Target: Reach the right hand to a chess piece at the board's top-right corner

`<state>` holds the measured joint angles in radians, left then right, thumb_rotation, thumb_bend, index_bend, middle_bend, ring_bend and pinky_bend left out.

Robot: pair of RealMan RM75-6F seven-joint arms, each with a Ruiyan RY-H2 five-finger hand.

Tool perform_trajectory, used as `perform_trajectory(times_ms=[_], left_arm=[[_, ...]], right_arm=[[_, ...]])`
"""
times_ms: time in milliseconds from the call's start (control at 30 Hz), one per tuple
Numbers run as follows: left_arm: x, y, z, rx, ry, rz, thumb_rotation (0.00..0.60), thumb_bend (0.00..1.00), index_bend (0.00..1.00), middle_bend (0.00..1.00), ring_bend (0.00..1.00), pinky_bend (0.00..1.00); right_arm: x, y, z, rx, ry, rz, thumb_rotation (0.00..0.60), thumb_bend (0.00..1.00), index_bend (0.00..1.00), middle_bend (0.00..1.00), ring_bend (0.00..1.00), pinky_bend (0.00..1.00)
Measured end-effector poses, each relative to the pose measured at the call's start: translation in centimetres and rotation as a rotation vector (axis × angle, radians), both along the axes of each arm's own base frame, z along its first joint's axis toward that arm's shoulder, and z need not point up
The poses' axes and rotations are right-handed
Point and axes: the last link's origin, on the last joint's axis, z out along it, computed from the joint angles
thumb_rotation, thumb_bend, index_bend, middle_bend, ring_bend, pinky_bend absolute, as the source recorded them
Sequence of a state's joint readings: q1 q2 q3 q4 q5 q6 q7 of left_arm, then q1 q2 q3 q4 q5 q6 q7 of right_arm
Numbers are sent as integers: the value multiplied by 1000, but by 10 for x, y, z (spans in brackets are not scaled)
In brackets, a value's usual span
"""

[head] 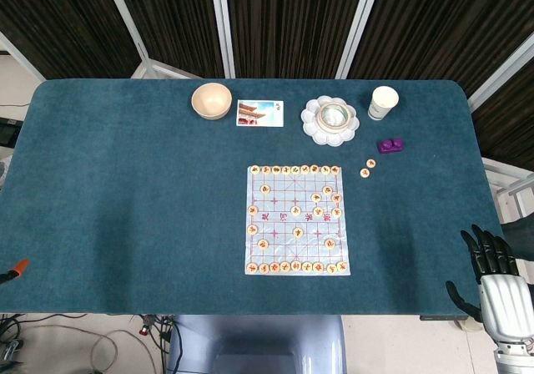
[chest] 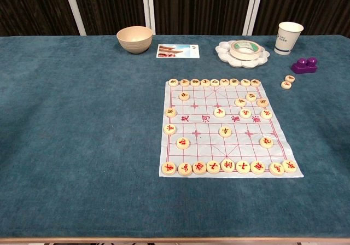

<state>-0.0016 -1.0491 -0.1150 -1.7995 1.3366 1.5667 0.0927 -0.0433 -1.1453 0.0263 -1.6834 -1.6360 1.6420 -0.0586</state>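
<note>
Right hand [head: 492, 278], at the desk's near right corner and seen only in the head view, holds nothing; its dark fingers [head: 486, 249] stand apart, well away from the board [head: 296, 219]. Only a fingertip of the left hand is in view. The target chess piece [head: 335, 170] lies on the board's far right corner, last in the back row. A good reach probably travels forward and inward above the desk [head: 125, 190], descending only over that corner, and stays clear of the two loose pieces [head: 367, 168] and the purple block [head: 390, 145] beyond it.

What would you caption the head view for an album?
Right hand waits off the table's corner, far from the chessboard.
</note>
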Motion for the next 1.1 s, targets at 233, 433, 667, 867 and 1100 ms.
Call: perform_trajectory(times_ms=[233,433,667,867,1100], left_arm=[[0,-1,1,6,0,-2,600,0,65,0,0,0],[1,-1,0,2,3,-4,600,0,65,0,0,0],[2,-1,-1,0,7,-5,600,0,65,0,0,0],[3,0,-3,-4,7,-6,600,0,65,0,0,0],[3,1,-6,-13,15,-7,600,0,65,0,0,0]], right_arm=[[-1,-1,0,9,-18,-8,600,378,24,0,0,92],[-2,-2,-1,14,-20,-14,600,378,24,0,0,92],[-2,-5,-2,25,-63,-26,600,378,58,0,0,92],[1,-23,2,71,-82,-56,600,378,76,0,0,92],[13,-66,7,199,-48,-119,600,378,160,0,0,92]])
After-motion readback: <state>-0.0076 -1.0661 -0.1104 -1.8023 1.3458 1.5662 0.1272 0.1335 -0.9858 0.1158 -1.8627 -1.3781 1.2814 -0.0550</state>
